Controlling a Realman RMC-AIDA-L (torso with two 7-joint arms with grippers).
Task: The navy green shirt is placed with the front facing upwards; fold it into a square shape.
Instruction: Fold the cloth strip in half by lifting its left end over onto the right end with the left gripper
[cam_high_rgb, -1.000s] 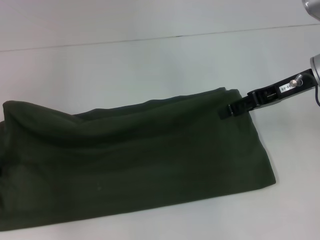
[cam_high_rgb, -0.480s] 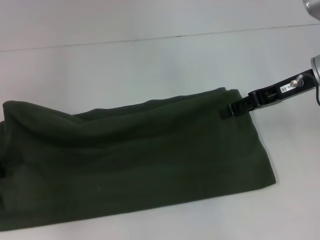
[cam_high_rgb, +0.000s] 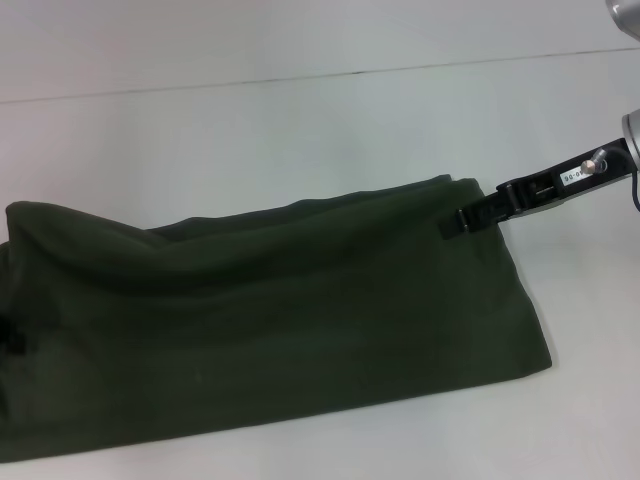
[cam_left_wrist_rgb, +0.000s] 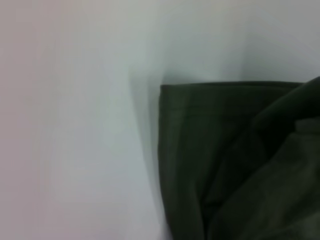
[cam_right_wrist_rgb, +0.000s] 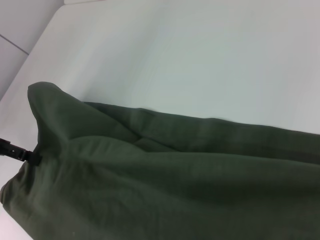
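Note:
The navy green shirt (cam_high_rgb: 280, 320) lies folded into a long band across the table, plain side up, with no lettering showing. Its far edge is rucked up in a ridge and its far left corner stands raised. My right gripper (cam_high_rgb: 458, 221) is part open at the shirt's far right corner, low at the table. My left gripper (cam_high_rgb: 10, 336) shows only as a black bit at the shirt's left end, and it also shows in the right wrist view (cam_right_wrist_rgb: 17, 151) against the cloth's edge. The left wrist view shows a hemmed corner of the shirt (cam_left_wrist_rgb: 210, 150).
The white table (cam_high_rgb: 300, 130) stretches beyond the shirt, with a seam line across its far part. Bare table also lies to the right of the shirt and along its near right edge.
A little more of the left gripper's black tip shows at the shirt's left end. The right gripper and the shirt have stayed where they were.

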